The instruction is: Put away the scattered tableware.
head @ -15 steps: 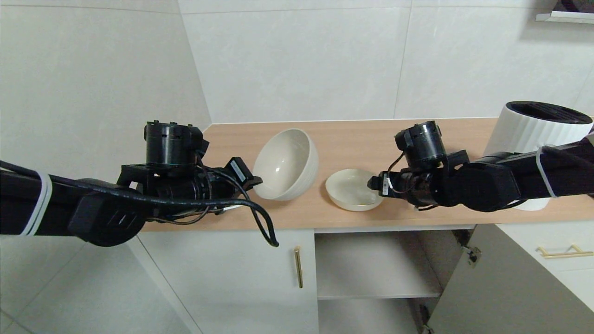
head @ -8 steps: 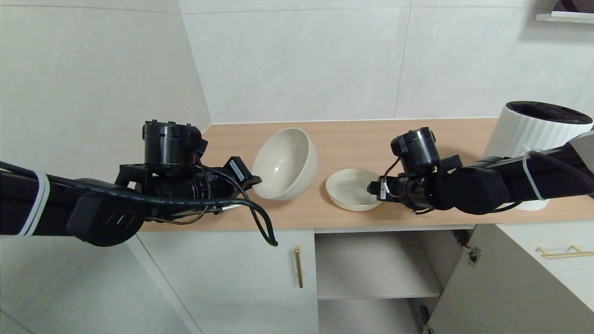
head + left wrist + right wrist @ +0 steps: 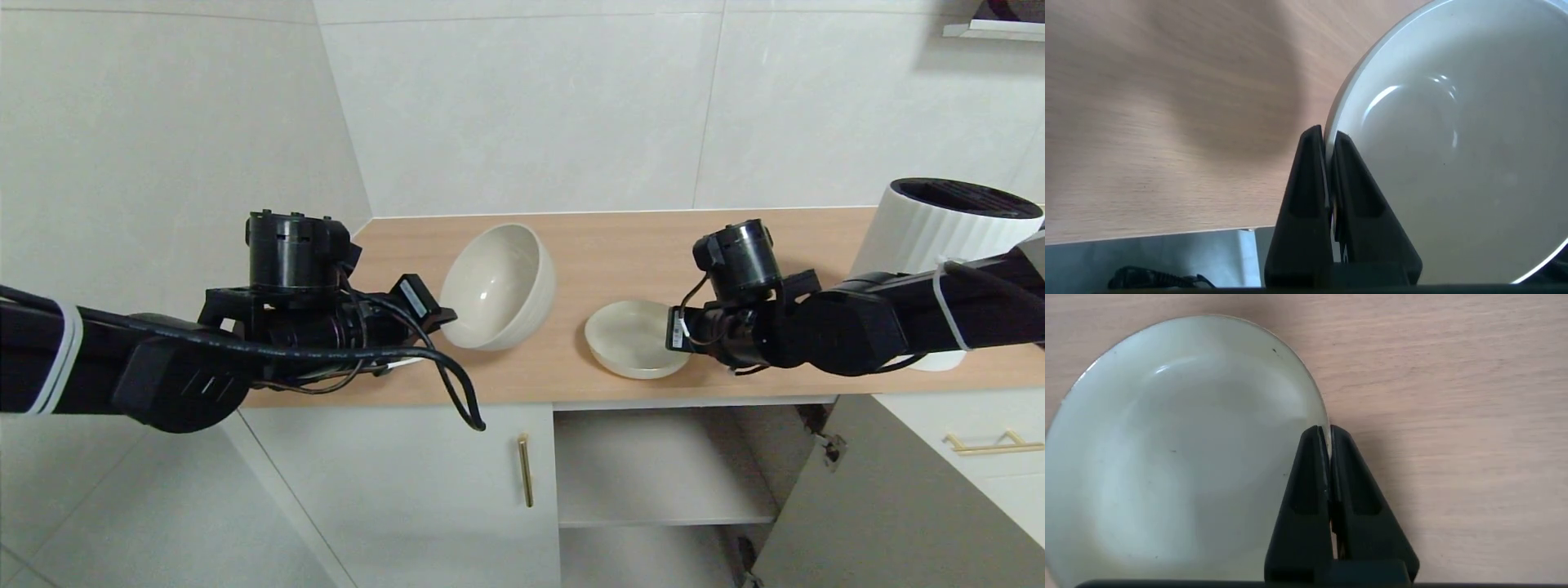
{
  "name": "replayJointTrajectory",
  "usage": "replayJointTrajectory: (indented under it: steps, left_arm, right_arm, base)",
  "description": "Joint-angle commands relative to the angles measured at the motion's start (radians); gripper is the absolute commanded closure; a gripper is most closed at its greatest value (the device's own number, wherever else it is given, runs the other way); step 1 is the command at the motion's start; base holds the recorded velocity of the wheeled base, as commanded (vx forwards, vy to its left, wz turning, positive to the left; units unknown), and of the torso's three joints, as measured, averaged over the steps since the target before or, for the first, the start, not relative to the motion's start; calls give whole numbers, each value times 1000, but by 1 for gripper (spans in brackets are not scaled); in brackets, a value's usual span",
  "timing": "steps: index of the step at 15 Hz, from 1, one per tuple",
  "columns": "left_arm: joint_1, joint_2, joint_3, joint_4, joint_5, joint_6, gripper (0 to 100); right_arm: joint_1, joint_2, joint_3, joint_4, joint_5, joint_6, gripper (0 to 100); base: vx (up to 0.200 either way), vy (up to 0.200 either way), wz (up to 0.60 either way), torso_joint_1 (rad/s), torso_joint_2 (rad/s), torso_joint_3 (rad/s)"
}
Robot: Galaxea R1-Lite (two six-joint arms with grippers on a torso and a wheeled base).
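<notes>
A large cream bowl (image 3: 500, 286) is tipped on its side above the wooden counter (image 3: 620, 245), its opening facing the front left. My left gripper (image 3: 445, 314) is shut on its rim (image 3: 1333, 151), one finger inside and one outside. A small shallow cream dish (image 3: 635, 339) sits near the counter's front edge. My right gripper (image 3: 674, 329) is shut on the dish's right rim (image 3: 1324, 433), with the dish (image 3: 1184, 449) spread out beyond the fingertips.
A tall white ribbed canister (image 3: 947, 237) stands at the counter's right end. Below the counter an open cabinet shows a bare shelf (image 3: 653, 490), its door (image 3: 882, 498) swung out to the right. A closed door with a brass handle (image 3: 526, 469) is to the left.
My right gripper and the small dish have shifted slightly right and toward the front edge. The large bowl in my left gripper has barely moved.
</notes>
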Motion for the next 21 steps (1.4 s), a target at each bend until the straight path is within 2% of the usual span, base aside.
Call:
replayJointTrajectory:
  steps: [1,2,3,7,9,11,13,15,18,21]
  left_arm:
    - [1,-12,4,-1,0,0,100]
    - [1,-30,18,-1,0,3,100]
    - [2,-53,42,-1,0,20,100]
    - [7,-206,194,15,-1,110,100]
    - [7,-278,266,47,-1,207,100]
    - [7,-351,361,124,-7,329,100]
    - [-10,-361,384,180,-7,382,100]
    - [-56,-351,387,243,-7,408,100]
    - [-114,-278,395,246,2,405,100]
    - [-136,-271,415,249,-7,409,100]
  right_arm:
    - [-4,-79,37,1,9,-1,100]
    - [-5,-155,81,3,20,-1,100]
    - [-5,-210,129,4,25,-6,100]
    - [4,-382,264,87,138,-6,100]
    - [33,-449,324,148,197,2,100]
    - [65,-494,407,153,207,-4,100]
    - [68,-495,466,148,210,-11,100]
    - [68,-491,497,141,253,-40,100]
    - [68,-469,499,139,269,-43,100]
    - [70,-420,499,139,266,-44,100]
  base:
    - [0,0,0,0,0,0]
    - [0,0,0,0,0,0]
    - [0,0,0,0,0,0]
    - [0,0,0,0,0,0]
    - [0,0,0,0,0,0]
    - [0,0,0,0,0,0]
    - [0,0,0,0,0,0]
    - [0,0,0,0,0,0]
    - [0,0,0,0,0,0]
    - [0,0,0,0,0,0]
